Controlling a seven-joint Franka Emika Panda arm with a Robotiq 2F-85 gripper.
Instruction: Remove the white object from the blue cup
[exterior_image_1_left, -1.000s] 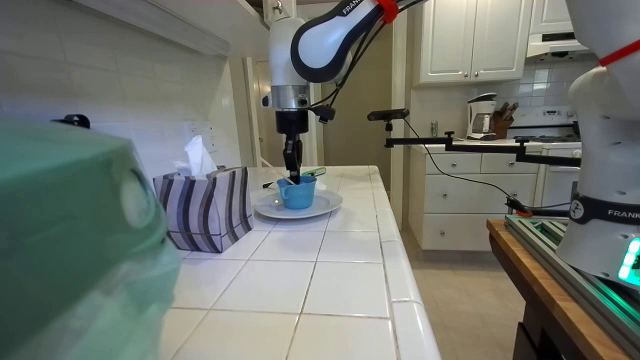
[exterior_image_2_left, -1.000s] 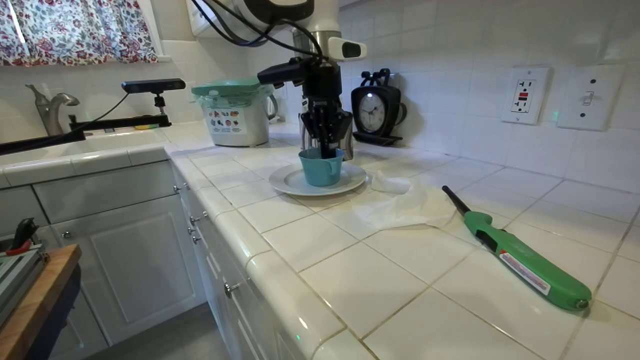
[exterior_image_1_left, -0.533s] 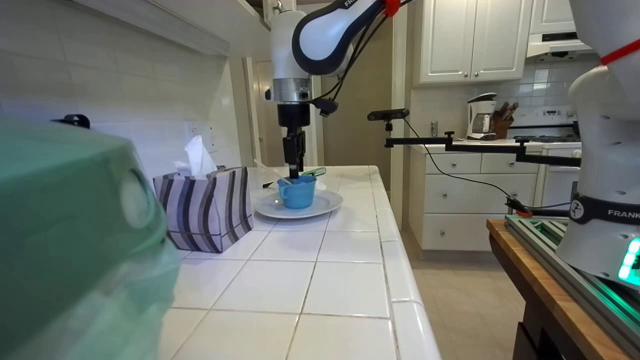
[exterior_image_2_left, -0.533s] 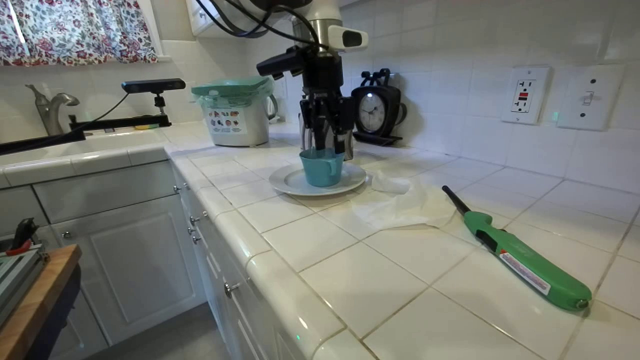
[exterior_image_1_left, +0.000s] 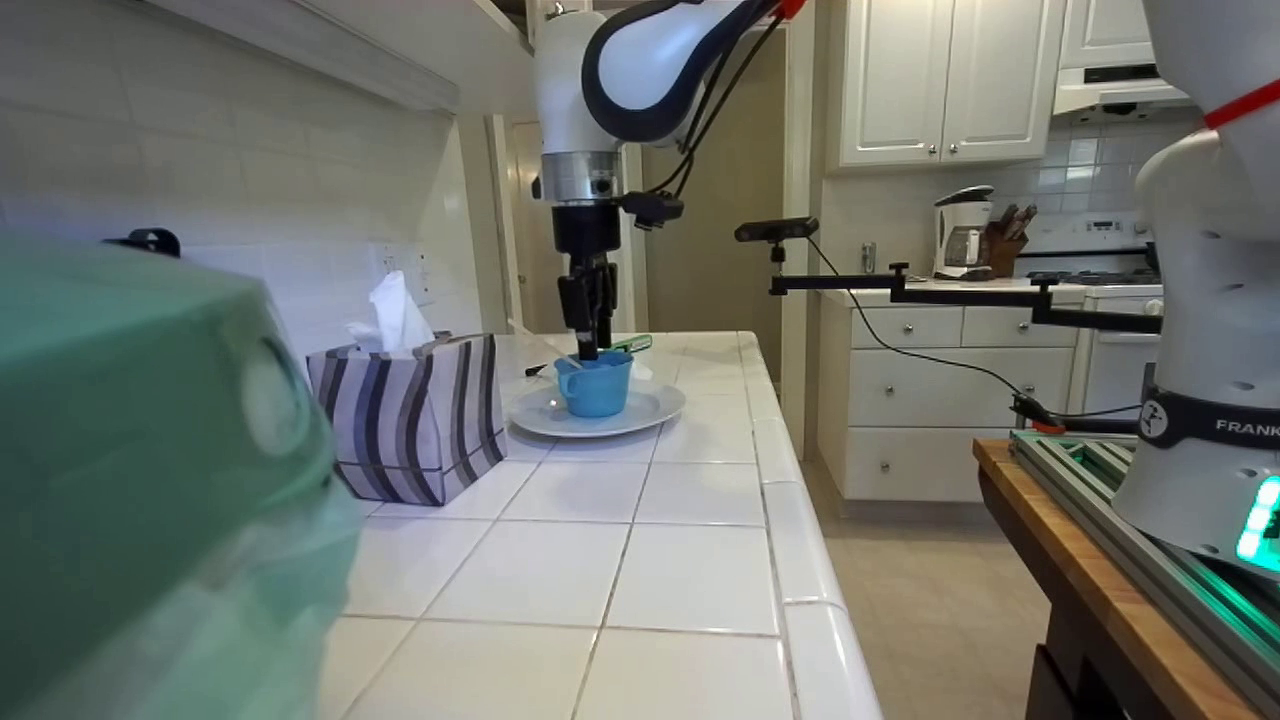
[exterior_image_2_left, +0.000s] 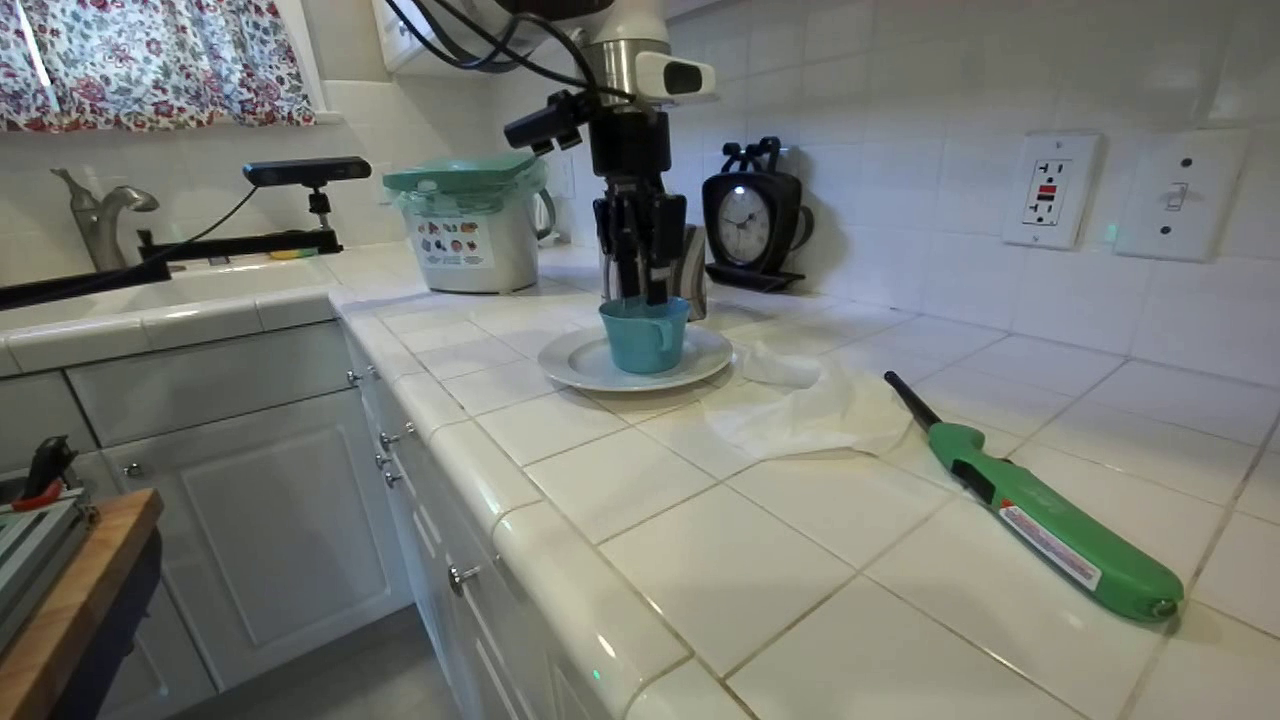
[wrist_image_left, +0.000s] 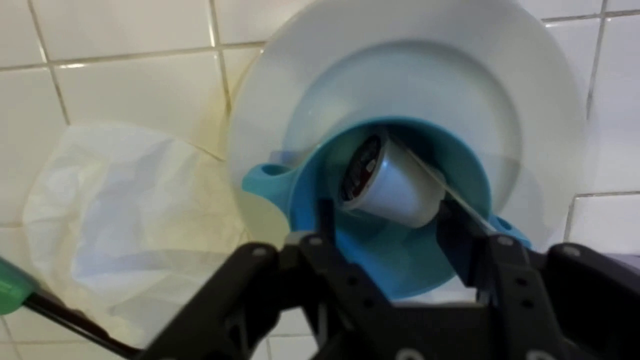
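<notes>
The blue cup (wrist_image_left: 400, 270) has two handles and stands upright on a white plate (wrist_image_left: 540, 105). The cup also shows in both exterior views (exterior_image_1_left: 597, 394) (exterior_image_2_left: 640, 345). The white object (wrist_image_left: 405, 185) is a small pod with a dark and red lid, tilted inside the cup. A thin pale stick (wrist_image_left: 462, 201) leans out of the cup beside it. My gripper (wrist_image_left: 388, 207) is open, with its fingertips over the cup's mouth and the pod just ahead between them. The right finger is close to the pod and the stick. In both exterior views (exterior_image_1_left: 597, 350) (exterior_image_2_left: 642, 297) the gripper points straight down at the cup's rim.
A crumpled white tissue (exterior_image_2_left: 815, 410) and a green lighter (exterior_image_2_left: 1050, 530) lie near the plate. A striped tissue box (exterior_image_1_left: 405, 425), a black clock (exterior_image_2_left: 750, 220) and a green-lidded container (exterior_image_2_left: 465, 225) stand on the counter. The tiled wall is behind.
My gripper's fingers were close together down in the cup. They have spread apart, risen slightly and turned. The cup and plate have barely moved.
</notes>
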